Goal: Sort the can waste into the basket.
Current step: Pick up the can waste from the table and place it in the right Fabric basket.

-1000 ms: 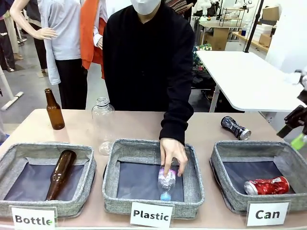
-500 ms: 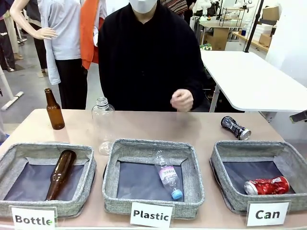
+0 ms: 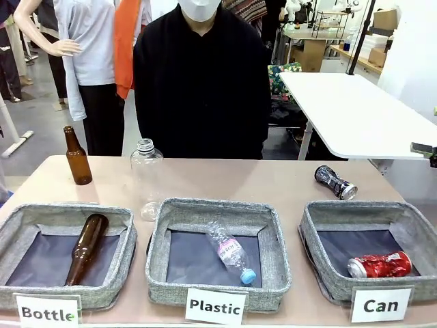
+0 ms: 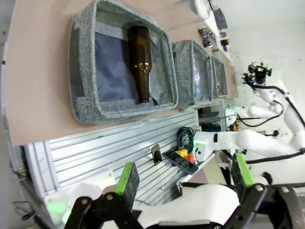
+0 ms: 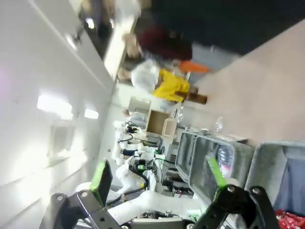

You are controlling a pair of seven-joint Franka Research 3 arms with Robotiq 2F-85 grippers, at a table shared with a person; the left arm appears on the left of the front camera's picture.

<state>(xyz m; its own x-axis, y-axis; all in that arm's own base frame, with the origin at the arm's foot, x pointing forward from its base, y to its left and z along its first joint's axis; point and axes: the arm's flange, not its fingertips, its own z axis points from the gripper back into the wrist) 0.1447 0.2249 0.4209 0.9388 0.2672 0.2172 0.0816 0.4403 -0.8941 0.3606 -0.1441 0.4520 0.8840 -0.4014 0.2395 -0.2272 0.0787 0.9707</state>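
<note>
Both left tool (image 4: pixel 185 171) and right tool (image 5: pixel 158 172) gape empty; grey can (image 3: pixel 335 182) on open bench (image 3: pixel 273 179) behind Can basket (image 3: pixel 362 207) — person (image 3: pixel 201 89) has drawn back.

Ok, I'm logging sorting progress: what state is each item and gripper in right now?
red can: crushed, lying in the Can basket
dark can: lying on the table, outside the Can basket
small plastic bottle: capped, lying in Plastic basket
large clear bottle: upright, uncapped
standing brown bottle: upright on table
other brown bottle: lying in Bottle basket
left gripper: open, empty
right gripper: open, empty
</note>
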